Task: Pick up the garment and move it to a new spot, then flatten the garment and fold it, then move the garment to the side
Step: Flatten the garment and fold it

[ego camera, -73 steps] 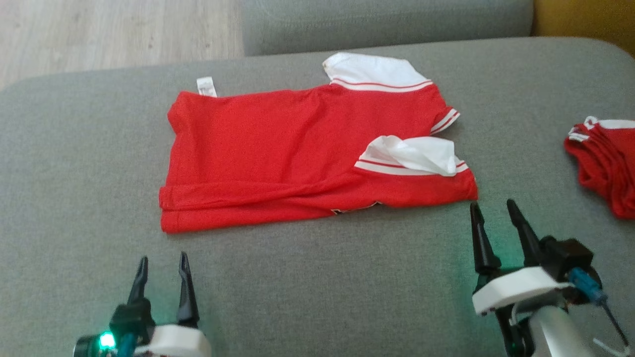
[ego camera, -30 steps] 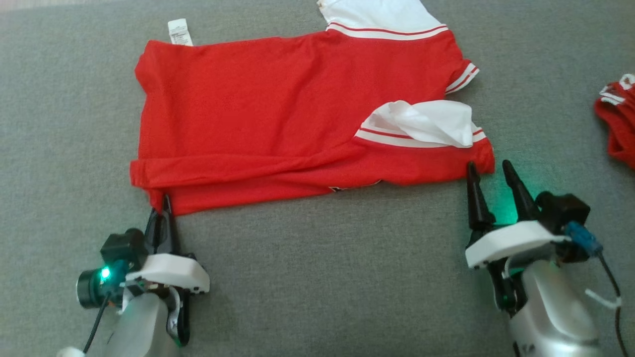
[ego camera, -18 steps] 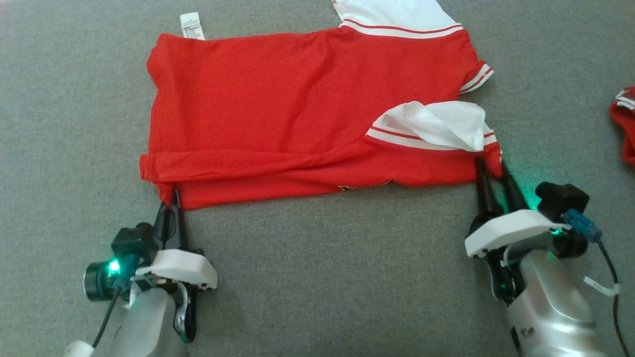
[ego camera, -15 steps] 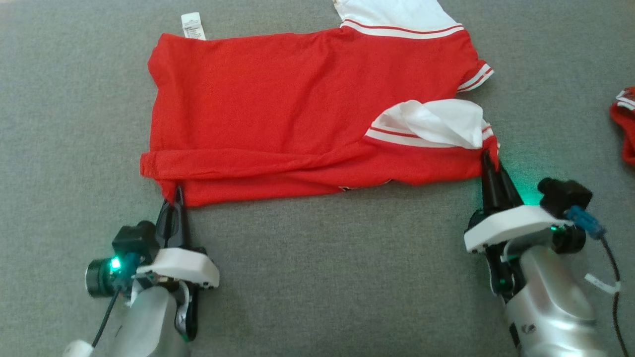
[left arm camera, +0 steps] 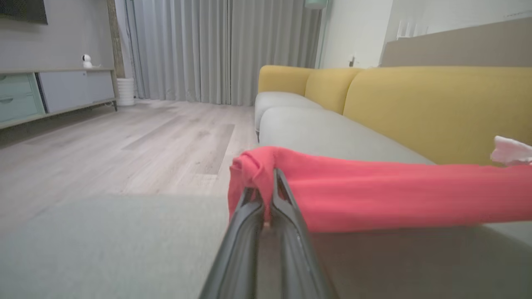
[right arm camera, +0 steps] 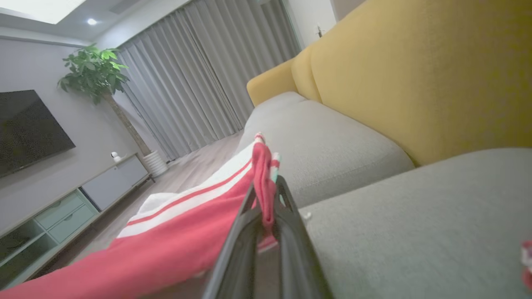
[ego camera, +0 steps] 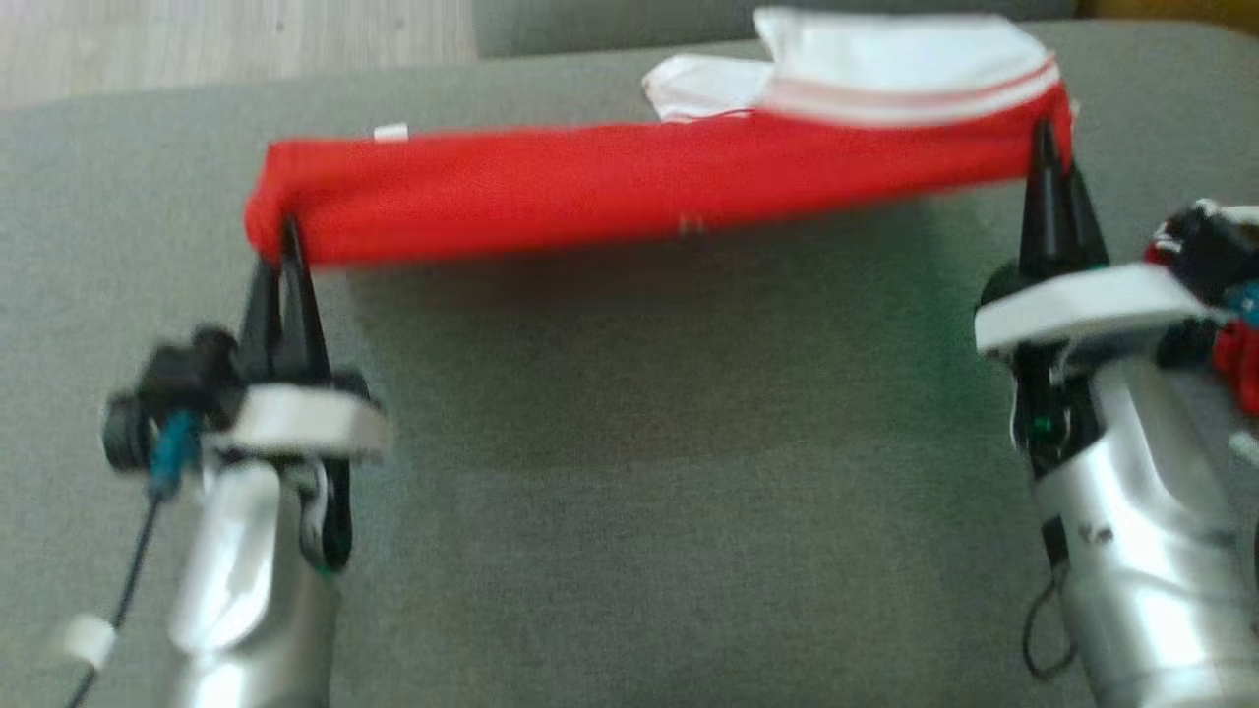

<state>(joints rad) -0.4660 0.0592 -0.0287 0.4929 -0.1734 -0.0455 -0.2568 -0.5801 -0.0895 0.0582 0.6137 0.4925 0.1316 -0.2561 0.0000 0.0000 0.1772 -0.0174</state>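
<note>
Head view: the red short-sleeved shirt with white striped trim hangs stretched above the grey fabric sofa cushion (the picture is blurred). Its two ends are pinched by the left gripper and the right gripper, each clamped on cloth.

Left wrist view: the dark fingers meet on a bunched red corner, above the cushion.

Right wrist view: the fingers press together on the striped end, above the same cushion.
</note>
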